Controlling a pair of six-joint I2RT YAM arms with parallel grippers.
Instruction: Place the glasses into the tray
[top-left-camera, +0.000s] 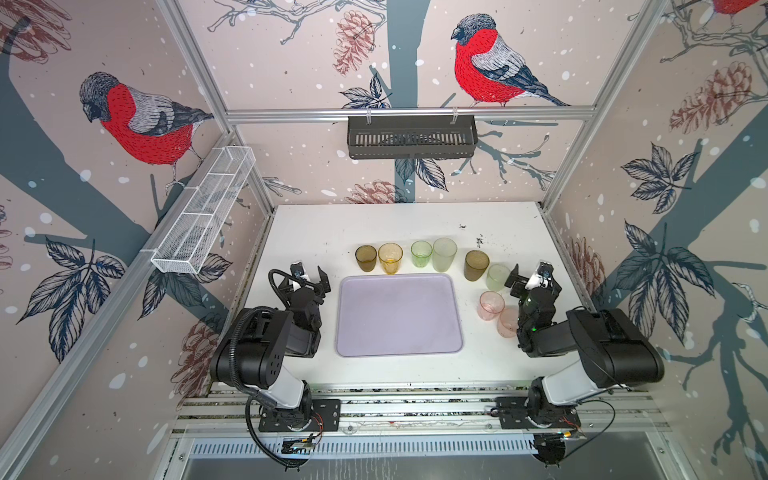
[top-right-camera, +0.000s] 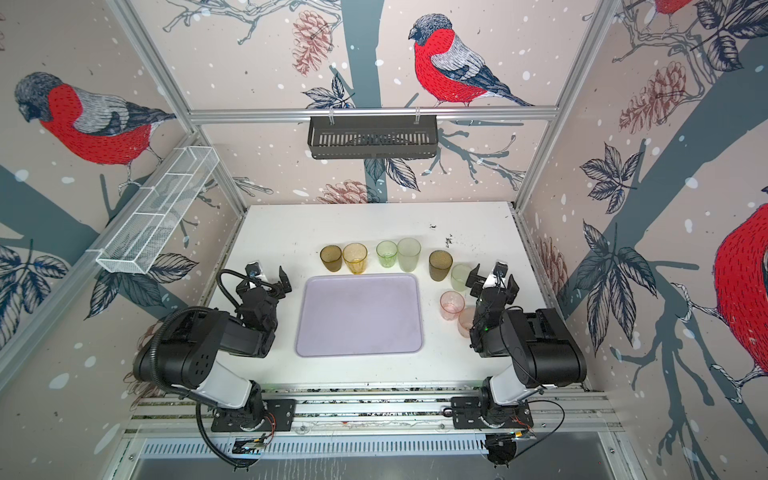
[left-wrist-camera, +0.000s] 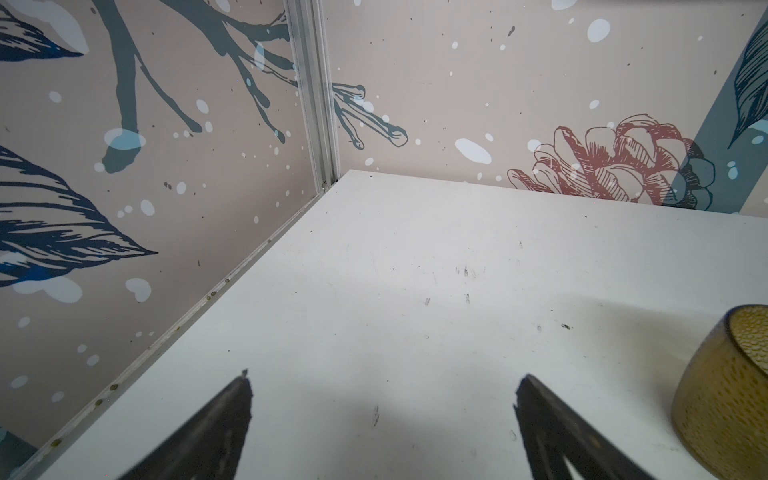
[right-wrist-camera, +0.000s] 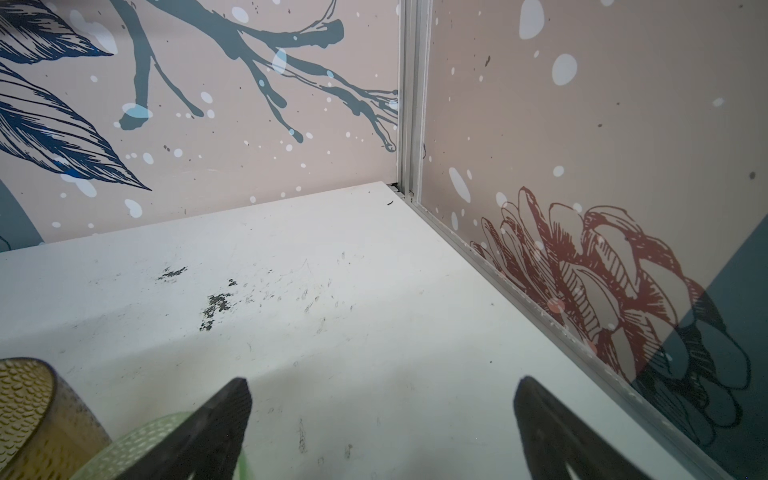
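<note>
**Ringing the large flat pale lilac plastic tray (top-left-camera: 399, 316): eight glasses (top-right-camera: 409, 254), none inside**

Left of the tray, the left gripper (top-left-camera: 309, 272) hangs with jaws spread, holding nothing. Right of it, the right gripper (top-left-camera: 530, 274) does likewise. Two pink translucent tumblers (top-left-camera: 492, 304) stand just right of the tray. A pale green tumbler (top-left-camera: 498, 277) and a brown tumbler (top-left-camera: 476, 265) stand off its far right corner. Beyond its far edge are two more green tumblers (top-left-camera: 421, 253), an amber tumbler (top-left-camera: 390, 257) and a second brown tumbler (top-left-camera: 366, 258).

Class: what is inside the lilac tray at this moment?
Nothing: the tray shows only its bare floor in both top views. The glasses stand on the table beside it. The table beneath the tray is covered.
</note>
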